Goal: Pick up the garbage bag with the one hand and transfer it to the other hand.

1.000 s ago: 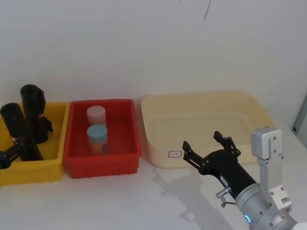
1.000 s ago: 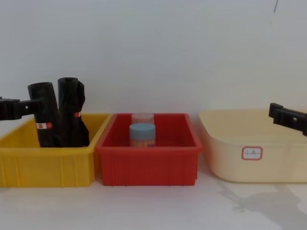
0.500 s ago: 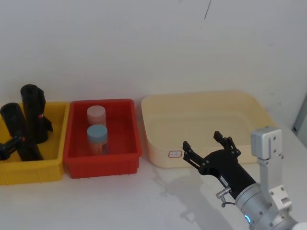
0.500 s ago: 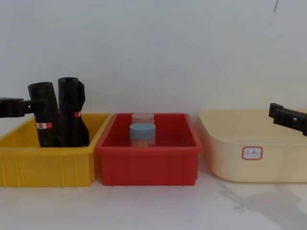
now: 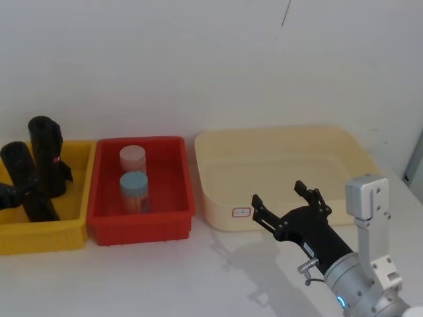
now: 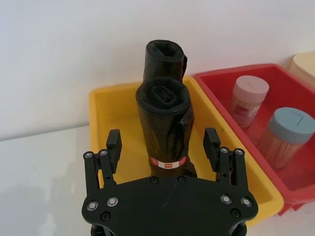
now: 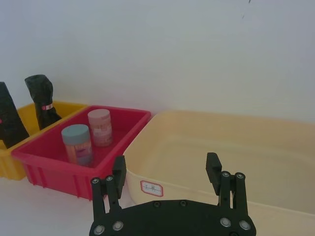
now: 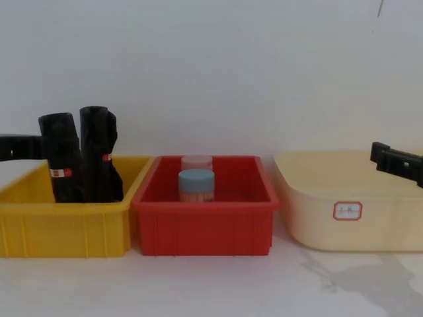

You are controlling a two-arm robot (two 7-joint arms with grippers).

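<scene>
Black crinkled garbage bag (image 6: 165,128) (cylindrical) stands upright.

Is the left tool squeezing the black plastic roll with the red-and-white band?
No, the left tool is open, its fingers flanking the banded black plastic roll without touching.

This looks like a robotics lab or test bench; a plain white wall (image 5: 198,66) rises behind a smooth white worktop (image 5: 165,277), and moulded plastic sorting bins stand on it in one tidy row. The red bin (image 8: 201,231) sits in the middle, with a yellow bin (image 8: 59,228) just beside it on its left and a cream tub (image 8: 310,218) just to its right, the tub carrying a small red-edged label (image 8: 347,210); nearer than the red bin and off to its right, the black two-finger right hand (image 5: 277,193) reaches in on a silver arm joint (image 5: 367,211) lit by a blue light (image 5: 340,302).
</scene>
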